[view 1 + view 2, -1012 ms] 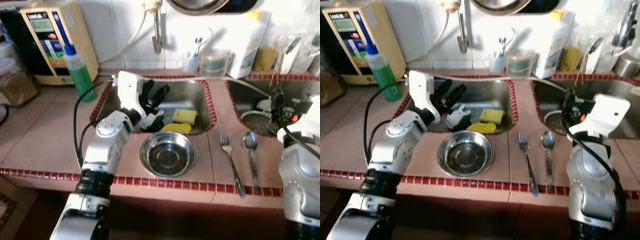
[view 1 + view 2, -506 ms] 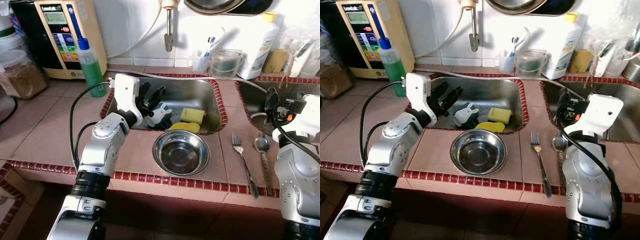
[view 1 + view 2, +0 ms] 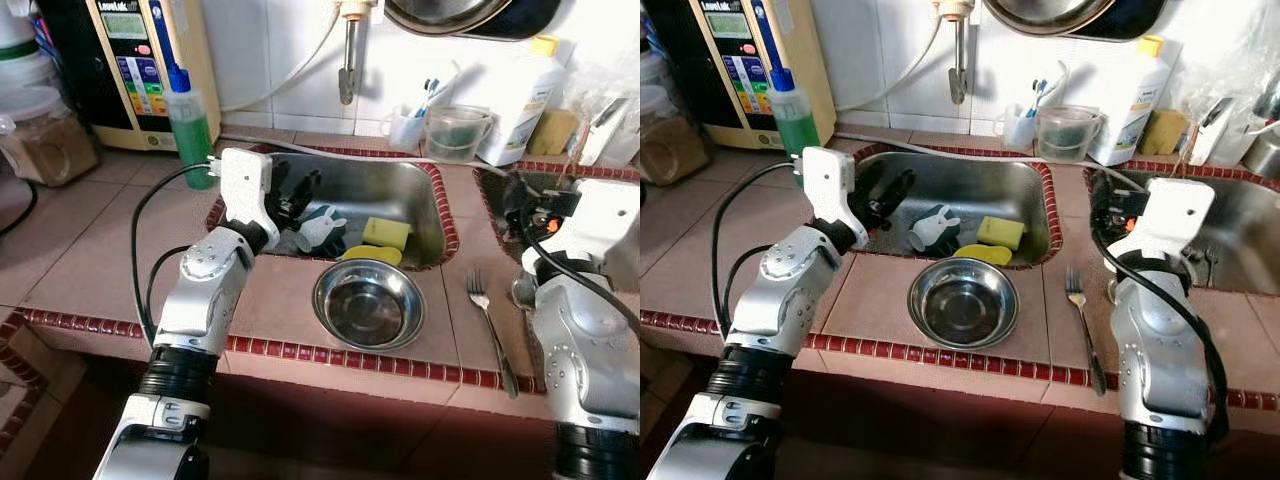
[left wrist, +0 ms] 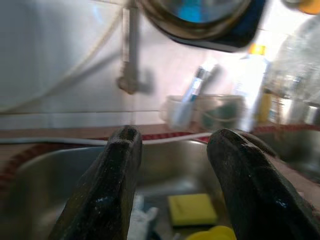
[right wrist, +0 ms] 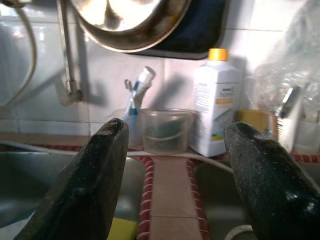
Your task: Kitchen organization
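Head eyes: high, facing down on the bench [image 3: 90, 240] and sink [image 3: 425, 205].
Wrist views: low, near, facing the wall bottle [image 5: 216, 107]; shared: sink.

Right gripper [image 5: 175, 180]: two black fingers [image 5: 90, 185] stood wide apart, nothing between them. Beyond the gap, a clear plastic jug [image 5: 165, 131] sat against the tiled wall, a cup with toothbrushes [image 5: 131, 112] just beside it. White bottle with yellow cap [image 5: 216, 102] stood next to the jug. A metal pan [image 5: 130, 25] hung above; tap pipe [image 5: 67, 55] ran down the wall.
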`<state>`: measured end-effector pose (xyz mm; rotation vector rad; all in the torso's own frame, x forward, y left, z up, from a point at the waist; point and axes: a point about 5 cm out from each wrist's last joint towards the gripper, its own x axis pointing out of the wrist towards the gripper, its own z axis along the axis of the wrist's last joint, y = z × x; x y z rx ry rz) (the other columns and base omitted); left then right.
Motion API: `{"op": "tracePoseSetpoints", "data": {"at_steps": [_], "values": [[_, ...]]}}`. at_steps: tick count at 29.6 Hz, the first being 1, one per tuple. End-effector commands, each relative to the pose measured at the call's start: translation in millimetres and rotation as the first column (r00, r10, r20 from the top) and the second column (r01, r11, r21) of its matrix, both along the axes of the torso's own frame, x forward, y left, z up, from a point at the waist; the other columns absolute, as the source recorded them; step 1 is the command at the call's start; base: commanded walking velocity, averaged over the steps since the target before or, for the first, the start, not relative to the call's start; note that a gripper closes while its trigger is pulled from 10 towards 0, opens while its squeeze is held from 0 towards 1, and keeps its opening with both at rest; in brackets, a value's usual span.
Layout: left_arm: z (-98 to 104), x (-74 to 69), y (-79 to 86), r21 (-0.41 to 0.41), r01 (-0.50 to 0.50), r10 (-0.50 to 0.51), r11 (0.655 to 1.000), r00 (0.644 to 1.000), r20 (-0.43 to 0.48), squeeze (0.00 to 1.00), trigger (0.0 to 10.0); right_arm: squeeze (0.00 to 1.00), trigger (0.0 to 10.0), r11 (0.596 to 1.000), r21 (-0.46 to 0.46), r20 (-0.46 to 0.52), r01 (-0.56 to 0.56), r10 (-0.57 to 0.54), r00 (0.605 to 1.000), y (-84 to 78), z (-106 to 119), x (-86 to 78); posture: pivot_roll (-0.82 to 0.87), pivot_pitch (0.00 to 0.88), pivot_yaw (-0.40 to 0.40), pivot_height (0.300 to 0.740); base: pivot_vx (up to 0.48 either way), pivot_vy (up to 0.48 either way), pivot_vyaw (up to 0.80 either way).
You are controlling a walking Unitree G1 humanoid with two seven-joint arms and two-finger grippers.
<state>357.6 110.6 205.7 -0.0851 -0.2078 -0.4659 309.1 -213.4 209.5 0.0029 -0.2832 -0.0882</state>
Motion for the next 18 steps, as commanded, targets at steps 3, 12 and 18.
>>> {"op": "tracePoseSetpoints", "data": {"at_steps": [3, 12, 18], "values": [[-0.7, 1.7, 10.6, -0.011, -0.086, 0.086, 0.996, 0.996, 0.008, 0.0, 10.0, 0.0, 10.0, 0.999, -0.019, -0.031, -0.049, 0.049, 0.998, 7.7, -4.3, 5.6, -0.15, 0.0, -0.055, 0.703, 0.0, 0.0, 0.0], [-10.8, 0.4, 10.8, -0.031, -0.153, 0.152, 0.988, 0.988, -0.012, 0.0, 10.0, 0.0, 10.0, 0.994, -0.035, -0.09, -0.106, 0.103, 0.991, 16.7, -13.5, 10.3, -0.15, 0.0, -0.086, 0.703, 0.0, 0.0, 0.0], [-14.5, -0.3, 2.3, 0.017, -0.127, 0.127, 0.992, 0.992, -0.013, 0.0, 10.0, 0.0, 10.0, 0.989, -0.046, -0.116, -0.138, 0.132, 0.984, 19.4, -20.0, 7.9, -0.16, 0.0, -0.059, 0.703, 0.0, 0.0, 0.0]]}}
